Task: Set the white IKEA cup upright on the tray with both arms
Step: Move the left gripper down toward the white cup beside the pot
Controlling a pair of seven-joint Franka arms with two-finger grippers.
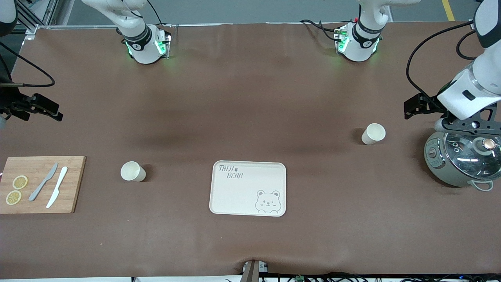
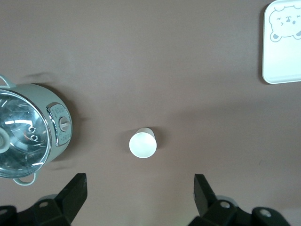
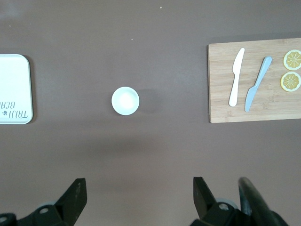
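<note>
A: Report the tool state, both units.

B: Left gripper [image 2: 139,195]: fingers spread wide, nothing between them; it hangs above the table [image 1: 250,98] at the left arm's end, over the ground between the pot [image 1: 462,162] and one white cup [image 1: 373,134]. Right gripper [image 3: 139,195]: fingers equally wide apart, nothing held; it hangs at the right arm's end of the table, above the brown surface. Neither touches any object.

A: Containers, starting from the front camera.

B: The tray [image 1: 219,196] lies nearest, flat, roughly midway between the two ends. Nothing rests on it; only its printed lettering and bear face show.

A: Next.

B: The cutting board [image 1: 74,184] at the right arm's end carries two lemon slices [image 1: 16,190], a grey knife [image 1: 43,181] and a white knife [image 1: 57,192], the knives side by side. A second white cup [image 1: 132,171] stands between board and tray, apart from both, mouth up; the right wrist view shows it with nothing inside.

A: And the left arm's end?

B: The pot, pale green with a glass lid [image 1: 475,154] in place, stands near the table edge; its contents cannot be made out through the glass. The first cup stands beside it, well apart, farther from the front camera than the tray, upright, nothing inside.
</note>
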